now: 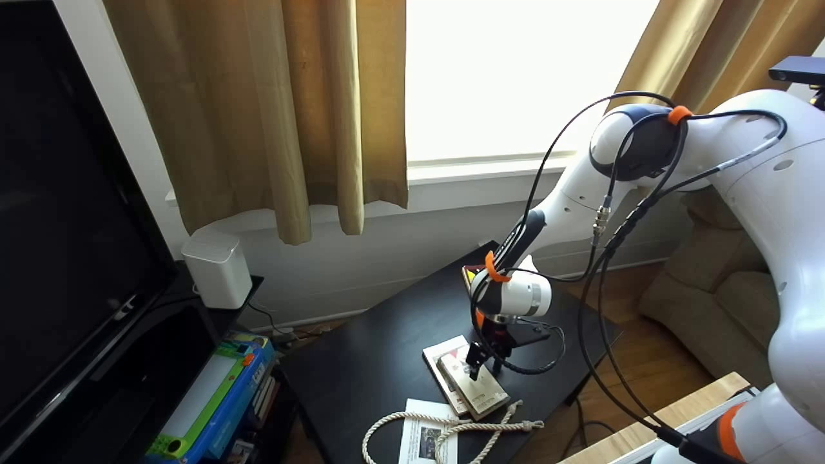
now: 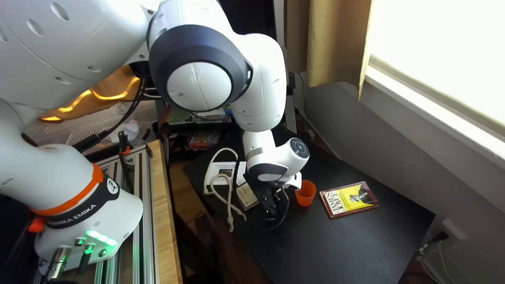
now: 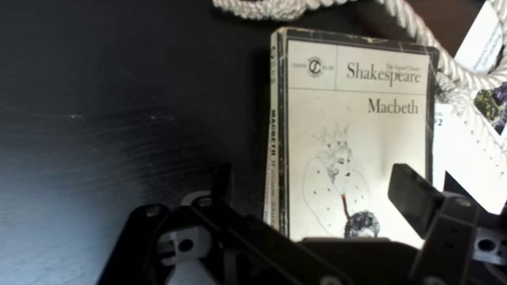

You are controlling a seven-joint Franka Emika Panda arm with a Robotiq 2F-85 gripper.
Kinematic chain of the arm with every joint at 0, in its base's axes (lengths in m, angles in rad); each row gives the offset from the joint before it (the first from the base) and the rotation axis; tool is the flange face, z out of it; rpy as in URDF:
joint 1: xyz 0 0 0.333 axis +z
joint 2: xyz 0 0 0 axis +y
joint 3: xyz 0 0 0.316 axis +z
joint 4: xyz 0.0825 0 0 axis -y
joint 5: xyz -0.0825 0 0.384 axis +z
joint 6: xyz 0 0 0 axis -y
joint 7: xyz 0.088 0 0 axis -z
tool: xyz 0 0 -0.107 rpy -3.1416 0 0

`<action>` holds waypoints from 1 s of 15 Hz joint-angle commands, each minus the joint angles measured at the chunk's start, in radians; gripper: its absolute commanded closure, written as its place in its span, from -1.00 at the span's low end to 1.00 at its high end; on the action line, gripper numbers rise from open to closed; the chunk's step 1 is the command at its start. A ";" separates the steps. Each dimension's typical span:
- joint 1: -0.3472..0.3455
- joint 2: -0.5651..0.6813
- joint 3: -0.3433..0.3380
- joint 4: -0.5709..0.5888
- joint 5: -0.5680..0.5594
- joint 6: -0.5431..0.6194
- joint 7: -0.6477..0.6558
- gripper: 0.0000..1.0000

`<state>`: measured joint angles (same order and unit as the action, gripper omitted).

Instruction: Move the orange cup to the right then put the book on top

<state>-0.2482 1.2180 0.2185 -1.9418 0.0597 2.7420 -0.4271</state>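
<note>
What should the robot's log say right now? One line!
jaws: open, empty, near Macbeth book | orange cup: on table, no book on top | James Joyce book: beside cup

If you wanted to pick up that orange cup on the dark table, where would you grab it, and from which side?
I'd probably come straight down from above and pinch the rim of the orange cup, one finger inside and one outside. It looks upright, with its round mouth facing up and no handle showing. The end effector points down with its jaws apart, which suits that.
</note>
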 commanded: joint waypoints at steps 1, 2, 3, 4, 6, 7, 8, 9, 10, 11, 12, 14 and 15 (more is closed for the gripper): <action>0.032 0.024 -0.039 0.025 -0.034 -0.016 0.047 -1.00; 0.038 0.026 -0.044 0.025 -0.035 -0.011 0.053 -1.00; 0.050 0.027 -0.054 0.028 -0.034 -0.007 0.066 -1.00; 0.065 0.025 -0.063 0.028 -0.032 0.001 0.083 -1.00; 0.087 0.023 -0.073 0.032 -0.033 -0.003 0.109 -1.00; 0.100 0.020 -0.080 0.032 -0.034 -0.003 0.122 -1.00; 0.113 0.021 -0.089 0.035 -0.036 -0.007 0.133 -1.00; 0.129 0.016 -0.101 0.033 -0.037 -0.012 0.147 -1.00; 0.145 0.011 -0.115 0.032 -0.040 -0.025 0.162 -1.00; 0.151 0.008 -0.120 0.030 -0.040 -0.024 0.169 -1.00; 0.160 0.007 -0.129 0.029 -0.042 -0.021 0.175 -1.00; 0.174 -0.003 -0.143 0.023 -0.045 -0.024 0.186 -1.00; 0.179 -0.002 -0.151 0.025 -0.048 -0.021 0.188 -1.00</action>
<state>-0.0983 1.2060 0.1104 -1.9256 0.0526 2.7245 -0.2855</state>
